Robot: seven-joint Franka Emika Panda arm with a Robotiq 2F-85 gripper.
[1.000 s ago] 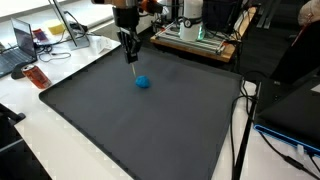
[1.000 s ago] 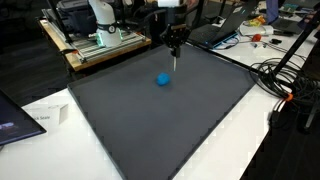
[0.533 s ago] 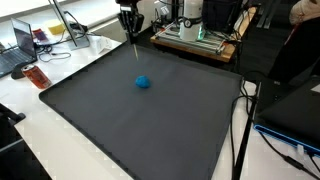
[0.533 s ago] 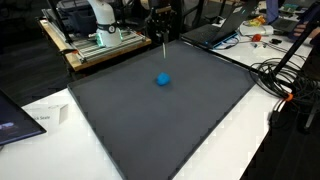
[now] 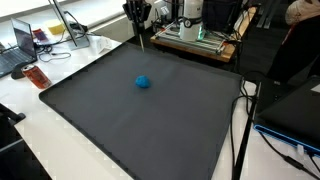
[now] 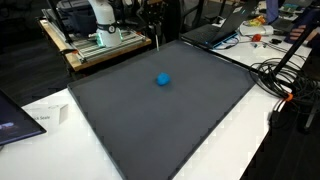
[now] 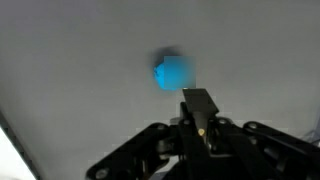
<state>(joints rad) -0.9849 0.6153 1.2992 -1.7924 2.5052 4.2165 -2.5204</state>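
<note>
A small blue ball (image 5: 143,82) lies on a dark grey mat (image 5: 150,130); both exterior views show it (image 6: 162,80). My gripper (image 5: 139,22) hangs high over the mat's far edge, well above and behind the ball. It is shut on a thin stick (image 5: 141,41) that points down, also seen in an exterior view (image 6: 158,42). In the wrist view the closed jaws (image 7: 200,125) grip the stick end, with the blurred ball (image 7: 172,72) far below on the mat.
White tabletop borders the mat. A laptop (image 5: 14,52) and a red object (image 5: 37,77) sit at one side. A machine on a wooden board (image 5: 198,32) stands behind the mat. Cables (image 6: 285,85) and another laptop (image 6: 10,118) lie beside it.
My gripper, still holding the stick, has risen and moved back from just above the ball toward the mat's far edge. The ball has not moved.
</note>
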